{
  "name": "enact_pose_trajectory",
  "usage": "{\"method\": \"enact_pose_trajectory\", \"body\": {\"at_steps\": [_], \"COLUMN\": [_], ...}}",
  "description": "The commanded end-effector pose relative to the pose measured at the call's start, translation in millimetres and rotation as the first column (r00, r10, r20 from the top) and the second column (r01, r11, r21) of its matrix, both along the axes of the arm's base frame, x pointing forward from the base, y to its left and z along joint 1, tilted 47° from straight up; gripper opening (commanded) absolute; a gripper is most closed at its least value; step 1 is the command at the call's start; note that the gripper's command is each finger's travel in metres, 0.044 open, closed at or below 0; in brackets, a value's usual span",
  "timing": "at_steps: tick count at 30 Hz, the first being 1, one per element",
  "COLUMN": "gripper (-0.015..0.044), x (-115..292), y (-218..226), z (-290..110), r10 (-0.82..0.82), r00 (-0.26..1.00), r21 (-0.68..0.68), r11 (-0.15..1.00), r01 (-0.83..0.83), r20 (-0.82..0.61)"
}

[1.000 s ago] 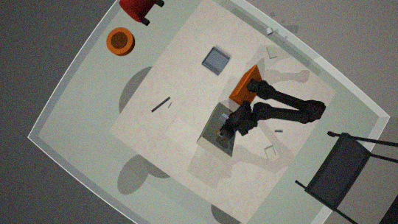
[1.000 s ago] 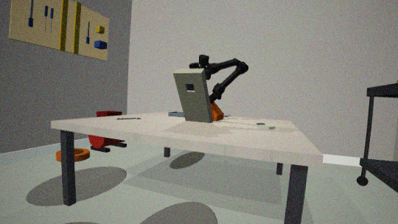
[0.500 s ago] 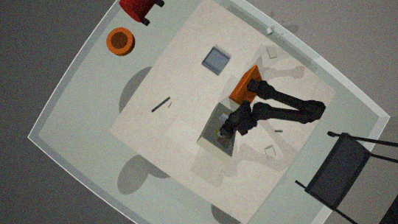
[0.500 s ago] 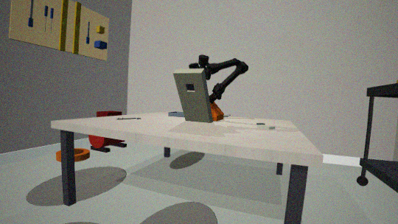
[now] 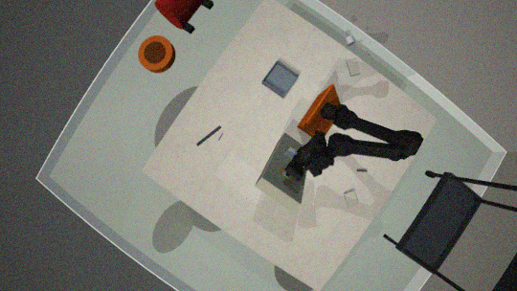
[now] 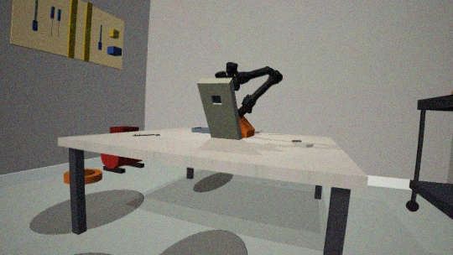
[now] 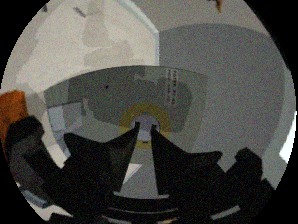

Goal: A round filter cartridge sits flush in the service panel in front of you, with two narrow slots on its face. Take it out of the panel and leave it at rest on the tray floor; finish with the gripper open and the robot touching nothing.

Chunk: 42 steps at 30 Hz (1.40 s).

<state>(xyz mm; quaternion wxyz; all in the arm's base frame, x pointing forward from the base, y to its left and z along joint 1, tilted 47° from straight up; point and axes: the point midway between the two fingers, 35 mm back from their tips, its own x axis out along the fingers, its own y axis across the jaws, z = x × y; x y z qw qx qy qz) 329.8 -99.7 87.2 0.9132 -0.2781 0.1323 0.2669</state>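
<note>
Meets the round filter cartridge (image 7: 143, 113), seated flush in the tilted service panel (image 6: 218, 110) on the bench (image 6: 260, 155), with tool (image 7: 143, 131) tips narrowly apart, clamping nothing; looks rigid, light, rimless, best taken by its two face slots.

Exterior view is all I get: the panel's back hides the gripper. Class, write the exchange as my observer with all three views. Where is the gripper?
Observer: From the top, the gripper is at the panel's front face, right at the cartridge.
Operator: Is the cartridge out?
Observer: No. In the wrist view the cartridge's yellow ring sits in the panel, just ahead of the fingertips.
Operator: Is anything gripped?
Observer: No. The fingers are narrowly parted, with nothing between them.
Operator: And the tray?
Observer: From the top, the tray lies apart from the panel, with no cartridge in it.
</note>
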Motion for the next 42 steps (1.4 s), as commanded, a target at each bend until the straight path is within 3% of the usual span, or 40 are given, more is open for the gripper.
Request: {"method": "enact_pose_trajectory", "body": {"at_steps": [1, 42], "gripper": [0.0097, 0.0097], "x": [1.3, 2.2], "y": [-1.7, 0.5], "z": [1.8, -1.8], "r10": [-0.006, -0.006], "r00": [1.000, 1.000], "r21": [-0.004, -0.004], "r11": [1.000, 1.000], "r01": [0.006, 0.006], "r20": [0.001, 0.001]}}
